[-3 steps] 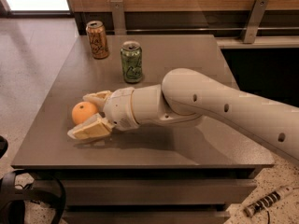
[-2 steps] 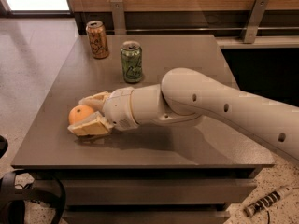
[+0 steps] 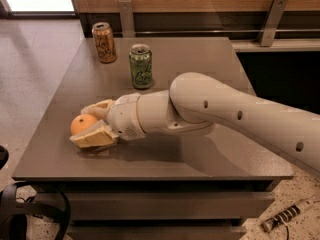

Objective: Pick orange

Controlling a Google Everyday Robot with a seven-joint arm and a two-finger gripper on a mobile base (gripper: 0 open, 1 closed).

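The orange (image 3: 81, 123) is a round orange fruit resting on the grey table (image 3: 200, 59) near its front left corner. My gripper (image 3: 83, 125) reaches in from the right and sits around the orange, low over the tabletop. One beige finger (image 3: 98, 107) lies along the far side of the fruit. The other finger (image 3: 94, 136) lies along its near side. Both fingers touch the peel, so the gripper is shut on the orange. The right half of the fruit is hidden by the gripper's fingers.
A green drink can (image 3: 141, 66) stands upright behind the arm. An orange-brown drink can (image 3: 104, 42) stands at the table's back left. The white arm (image 3: 235, 114) crosses the table's right half. A wooden wall with metal brackets lies behind. The floor is to the left.
The gripper has shifted slightly left and toward the front edge, with the orange between its fingers. The fingers have drawn in closer on the fruit. The cans have not moved.
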